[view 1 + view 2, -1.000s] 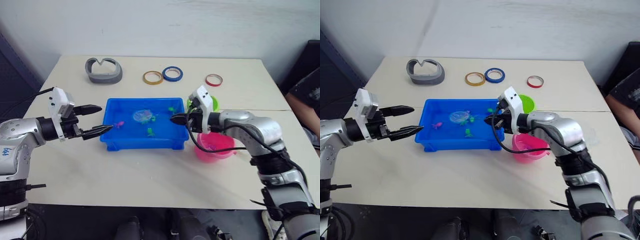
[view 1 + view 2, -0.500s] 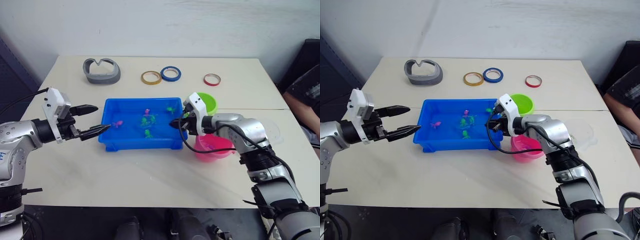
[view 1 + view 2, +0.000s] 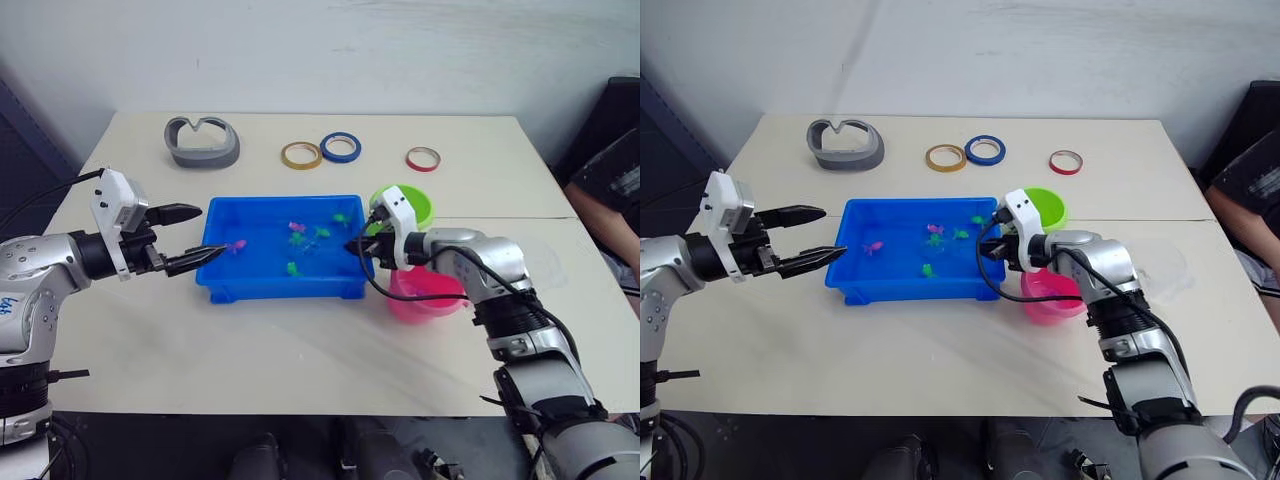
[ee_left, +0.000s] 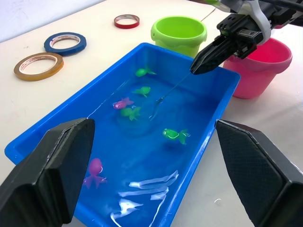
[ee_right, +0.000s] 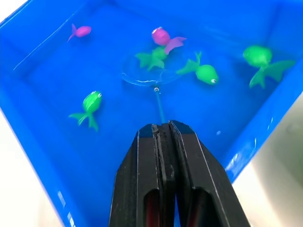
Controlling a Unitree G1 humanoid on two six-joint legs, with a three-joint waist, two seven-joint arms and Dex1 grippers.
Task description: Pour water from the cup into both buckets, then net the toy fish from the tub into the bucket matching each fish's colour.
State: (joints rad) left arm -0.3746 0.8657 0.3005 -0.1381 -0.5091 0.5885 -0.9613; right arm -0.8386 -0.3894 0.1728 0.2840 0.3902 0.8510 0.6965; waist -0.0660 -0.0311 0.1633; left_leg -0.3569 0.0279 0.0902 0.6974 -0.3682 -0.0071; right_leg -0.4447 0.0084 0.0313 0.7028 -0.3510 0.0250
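Indoors, beige table point(image 3: 300, 340), white wall point(image 3: 320, 50), left hand point(image 3: 192, 237) wide, right hand point(image 5: 163, 137) pinching net point(image 5: 147, 71).

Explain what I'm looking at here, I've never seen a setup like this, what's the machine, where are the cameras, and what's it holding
This is a humanoid robot with two arms at a table. Two pictures come from cameras in its head, looking down; the other two come from cameras on its wrists, looking along the black fingers.

On the table sits a blue tub of water with small pink and green toy fish. Beside it stand a green bucket and a pink bucket. Farther back lie three tape rings and a grey object.

The right end effector is shut on the thin handle of a small net, whose hoop is in the water. The left end effector is open, holding nothing, beside the tub.
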